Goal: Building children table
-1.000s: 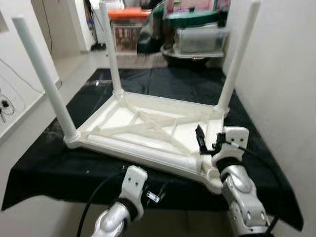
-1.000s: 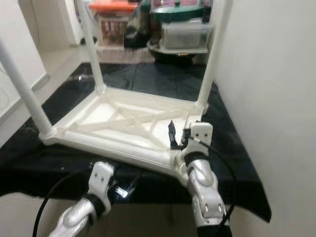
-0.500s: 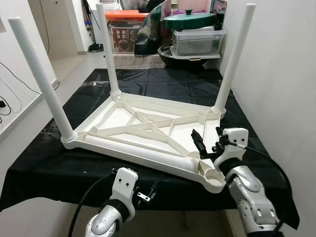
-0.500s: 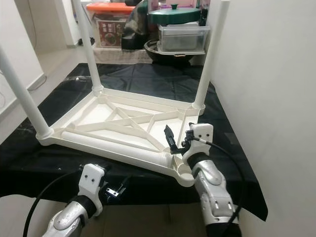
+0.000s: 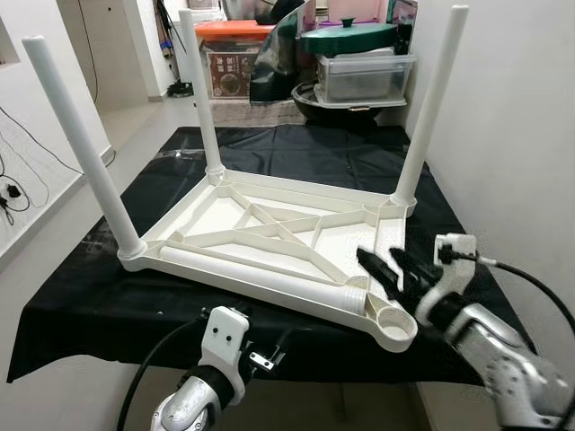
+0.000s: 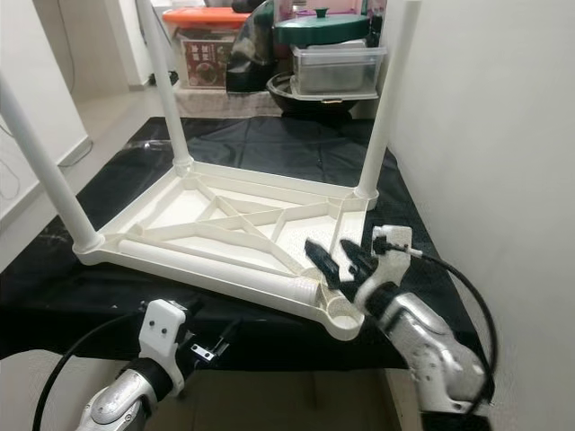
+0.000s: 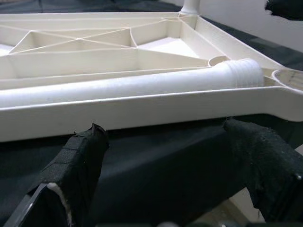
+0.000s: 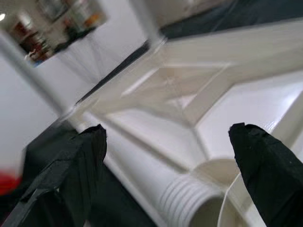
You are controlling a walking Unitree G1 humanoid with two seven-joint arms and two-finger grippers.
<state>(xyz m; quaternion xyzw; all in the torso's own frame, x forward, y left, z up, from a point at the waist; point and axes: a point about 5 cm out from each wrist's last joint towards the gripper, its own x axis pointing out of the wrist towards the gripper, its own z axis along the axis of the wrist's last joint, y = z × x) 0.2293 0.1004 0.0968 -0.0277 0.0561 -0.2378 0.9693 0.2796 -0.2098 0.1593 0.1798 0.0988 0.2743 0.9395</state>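
The upturned white plastic children's table point(image 5: 269, 238) lies on the black-clothed counter point(image 5: 81, 296). The right pincer point(image 5: 388, 269) gapes empty beside the loose white leg point(image 5: 269, 280); the left pincer point(image 7: 170, 170) gapes empty. No legible writing.

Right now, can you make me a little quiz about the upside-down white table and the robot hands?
1. How many legs stand upright on the upside-down table?
2. True or false: the loose leg lies inside the frame along its near edge.
3. Which gripper is nearest the empty corner socket: A the left gripper, or B the right gripper?

Key:
1. Three, at the two far corners and the near left corner.
2. True; its threaded end points toward the empty socket.
3. B; its open fingers hover just above that corner, while the left gripper waits, open, below the table's near edge.
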